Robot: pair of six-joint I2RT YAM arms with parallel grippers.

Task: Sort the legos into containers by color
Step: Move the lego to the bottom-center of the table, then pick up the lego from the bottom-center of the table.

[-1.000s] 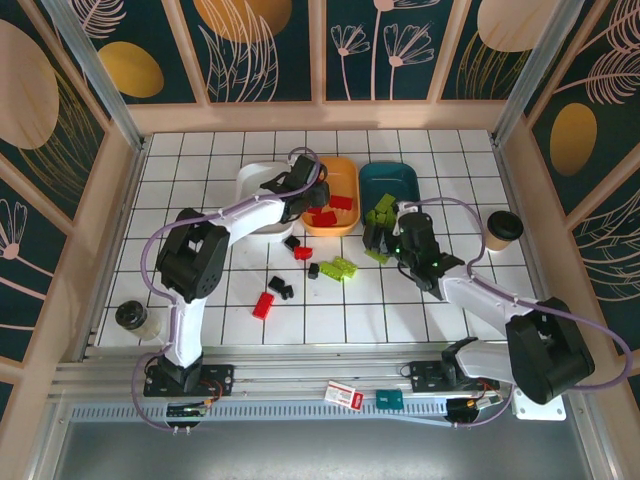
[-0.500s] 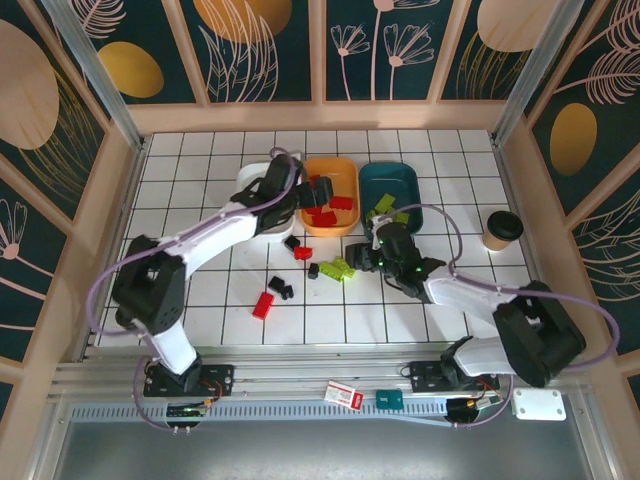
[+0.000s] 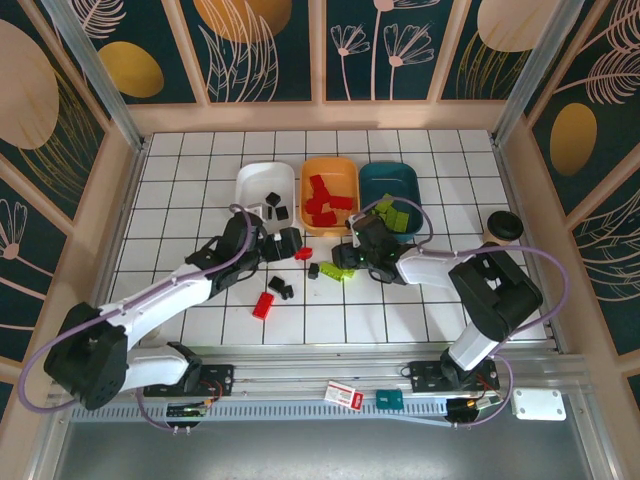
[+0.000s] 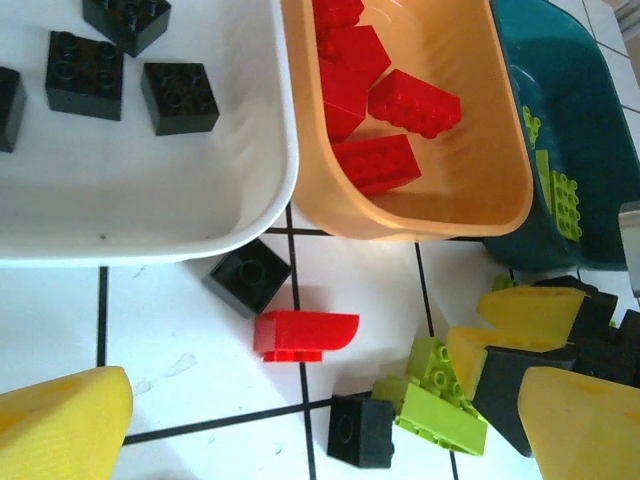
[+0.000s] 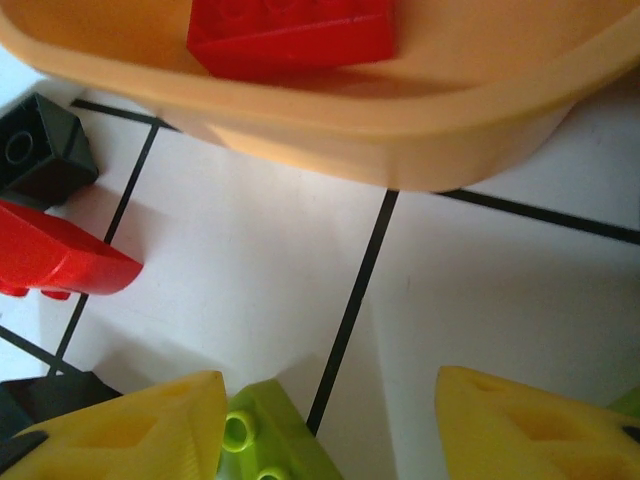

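The white tray (image 3: pixel 252 183) holds black cubes (image 4: pixel 177 97), the orange tray (image 3: pixel 343 170) red bricks (image 4: pixel 414 102), and the teal tray (image 3: pixel 400 178) green ones (image 4: pixel 560 196). On the tiles in front lie a red brick (image 4: pixel 305 335), two black cubes (image 4: pixel 248 277) (image 4: pixel 360 430) and lime-green bricks (image 4: pixel 430 390). My left gripper (image 4: pixel 320 445) hangs open just short of the red brick. My right gripper (image 5: pixel 330 430) is open low over the tiles, and a green brick (image 5: pixel 265 435) touches its left finger. More black cubes (image 3: pixel 280 289) and a red brick (image 3: pixel 263 305) lie nearer.
A black-lidded paper cup (image 3: pixel 503 228) stands to the right of the trays. The orange tray's wall (image 5: pixel 400 140) rises just ahead of my right gripper. Wooden walls (image 3: pixel 100 230) fence the tiled table on three sides.
My left gripper has drawn back from the trays to the loose bricks in front. My right gripper has swung left from the teal tray to the green bricks.
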